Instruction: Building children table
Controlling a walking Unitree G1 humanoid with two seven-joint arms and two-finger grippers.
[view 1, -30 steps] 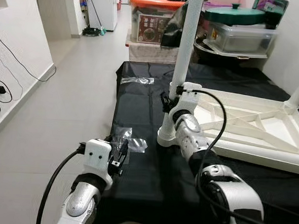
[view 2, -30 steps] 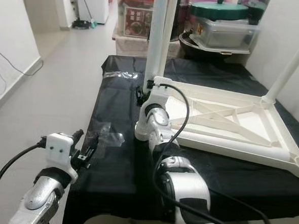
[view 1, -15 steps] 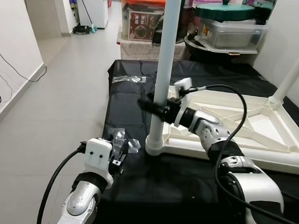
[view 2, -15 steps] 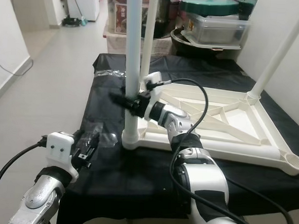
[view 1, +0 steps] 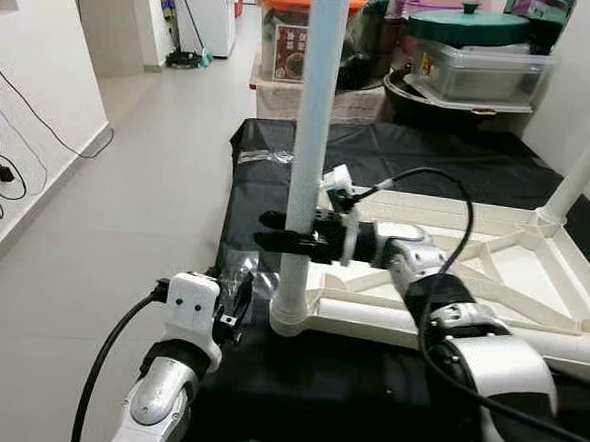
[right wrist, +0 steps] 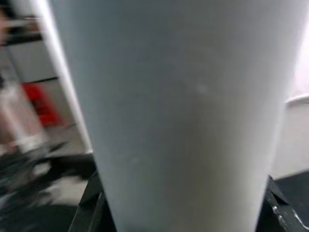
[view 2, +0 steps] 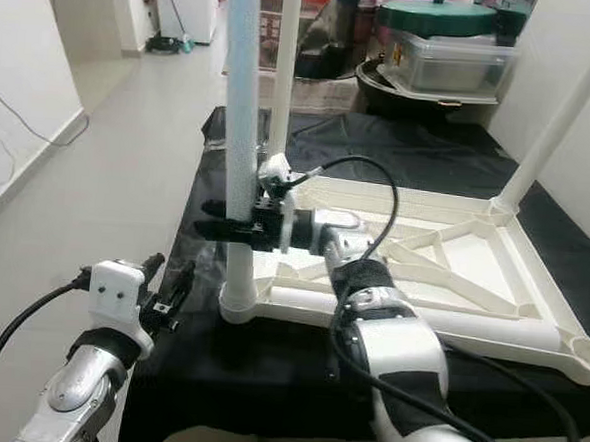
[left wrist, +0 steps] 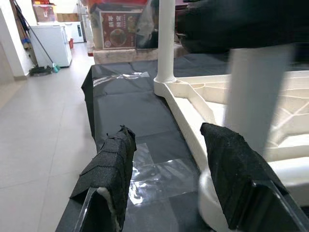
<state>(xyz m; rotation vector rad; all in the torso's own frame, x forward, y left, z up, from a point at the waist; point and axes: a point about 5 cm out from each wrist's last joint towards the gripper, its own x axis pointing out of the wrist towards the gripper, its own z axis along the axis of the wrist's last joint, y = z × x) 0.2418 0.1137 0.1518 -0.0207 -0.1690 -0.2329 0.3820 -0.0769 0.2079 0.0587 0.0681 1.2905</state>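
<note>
White plastic leg (view 1: 311,142), stiff & prob. light, is clenched mid-shaft by right gripper (view 1: 284,234) jaws; left gripper (left wrist: 169,183) jaws released, near-left.

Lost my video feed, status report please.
Right pincer clamped on upright white table leg at upturned tabletop corner. Left pincer open, idle beside it. Clear plastic wrap on black cloth near leg base.

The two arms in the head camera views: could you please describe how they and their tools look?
Both arms are silver metal with rounded segments. The left arm ends in a white boxy wrist housing marked with two small dark dots, and a thick black cable loops out from it. The right arm has a dark band and a black cable arching over it. Each tool, left and right, has two long black fingers.
</note>
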